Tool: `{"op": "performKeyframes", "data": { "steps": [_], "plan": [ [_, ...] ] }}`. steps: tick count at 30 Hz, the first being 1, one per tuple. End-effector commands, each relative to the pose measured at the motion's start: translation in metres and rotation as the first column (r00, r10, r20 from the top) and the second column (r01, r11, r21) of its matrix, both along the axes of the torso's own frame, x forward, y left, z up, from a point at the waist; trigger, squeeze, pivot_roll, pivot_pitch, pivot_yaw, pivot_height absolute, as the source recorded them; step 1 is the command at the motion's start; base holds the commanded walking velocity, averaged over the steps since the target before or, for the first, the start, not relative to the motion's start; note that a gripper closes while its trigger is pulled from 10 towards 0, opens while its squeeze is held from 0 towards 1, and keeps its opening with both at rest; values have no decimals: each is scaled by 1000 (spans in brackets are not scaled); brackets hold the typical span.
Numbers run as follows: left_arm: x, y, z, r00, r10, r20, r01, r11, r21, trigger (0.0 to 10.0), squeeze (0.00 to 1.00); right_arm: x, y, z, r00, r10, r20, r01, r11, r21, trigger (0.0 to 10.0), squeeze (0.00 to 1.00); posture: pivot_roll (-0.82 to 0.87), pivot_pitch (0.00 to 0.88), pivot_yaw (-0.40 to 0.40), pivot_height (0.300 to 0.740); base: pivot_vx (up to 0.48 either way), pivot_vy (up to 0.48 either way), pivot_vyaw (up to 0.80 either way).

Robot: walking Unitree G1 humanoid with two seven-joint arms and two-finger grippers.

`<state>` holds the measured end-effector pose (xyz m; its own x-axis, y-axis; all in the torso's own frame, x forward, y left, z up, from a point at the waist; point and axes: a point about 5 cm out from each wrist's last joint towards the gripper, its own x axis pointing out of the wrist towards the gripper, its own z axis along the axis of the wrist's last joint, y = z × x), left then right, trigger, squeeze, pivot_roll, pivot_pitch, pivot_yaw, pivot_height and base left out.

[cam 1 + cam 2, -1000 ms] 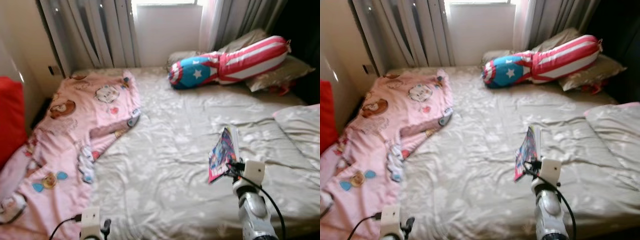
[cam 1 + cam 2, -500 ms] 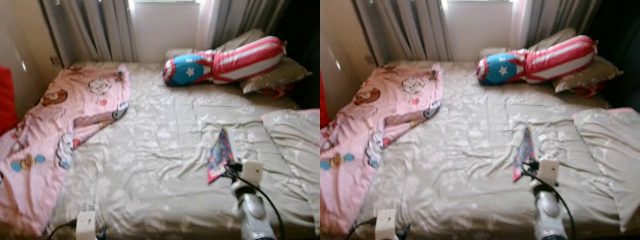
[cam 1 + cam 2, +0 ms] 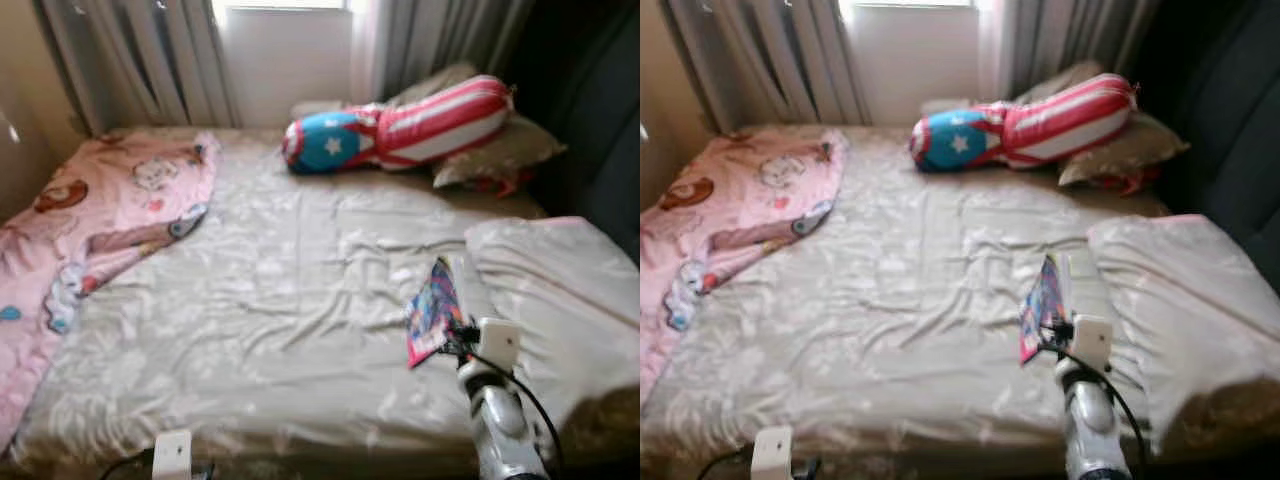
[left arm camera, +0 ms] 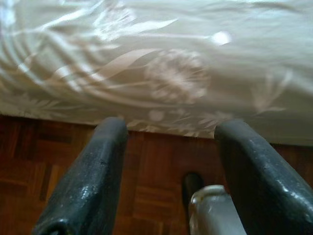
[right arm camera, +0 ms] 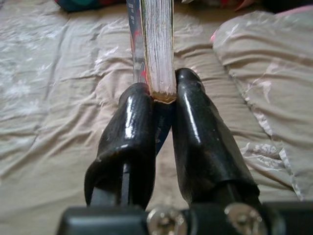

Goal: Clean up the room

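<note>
A colourful book [image 3: 434, 309] stands on edge above the beige bed sheet [image 3: 270, 300], held up by my right gripper [image 5: 162, 95], which is shut on the book [image 5: 156, 44] at its lower corner. In the right wrist view the page edges face me between the two black fingers [image 5: 195, 122]. My right arm [image 3: 495, 430] rises from the bed's near right edge. My left gripper [image 4: 168, 132] hangs low at the bed's front edge, open, with wooden floor [image 4: 146, 196] between its fingers.
A pink cartoon blanket [image 3: 90, 220] lies bunched on the bed's left side. A red, white and blue bolster [image 3: 400, 125] and pillows [image 3: 500, 150] rest at the head. A folded beige duvet [image 3: 560, 290] lies at the right. Curtains [image 3: 130, 50] hang behind.
The camera has swung to the right, so the bed and blanket slid left in view and the red object left the picture. My right gripper still holds the book upright.
</note>
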<state>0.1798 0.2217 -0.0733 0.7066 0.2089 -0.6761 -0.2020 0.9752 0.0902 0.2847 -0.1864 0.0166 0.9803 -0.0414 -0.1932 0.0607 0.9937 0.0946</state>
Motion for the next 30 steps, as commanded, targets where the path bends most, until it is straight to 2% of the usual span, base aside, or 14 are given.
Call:
{"op": "performKeyframes", "data": {
  "steps": [1, 15, 30],
  "plan": [
    [-3, 0, -2, 1000, 4, -11, -4, 1000, -4, 10000, 0, 6, -4, 8, 999, -2, 37, 2, 1000, -15, 10000, 0, -84, 0, -8, 729, 0, 0, 0],
    [-4, -3, -4, 1000, 9, -24, -10, 999, -38, 10000, 0, 5, -7, 6, 999, -27, 25, 27, 1000, -12, 10000, 0, -84, 0, -6, 729, 0, 0, 0],
    [-7, -1, -5, 999, 6, -49, -8, 999, -40, 10000, 0, 3, -8, 3, 999, -46, -1, 46, 999, -25, 10000, 0, -77, 0, -4, 729, 314, 0, 0]
  ]
}}
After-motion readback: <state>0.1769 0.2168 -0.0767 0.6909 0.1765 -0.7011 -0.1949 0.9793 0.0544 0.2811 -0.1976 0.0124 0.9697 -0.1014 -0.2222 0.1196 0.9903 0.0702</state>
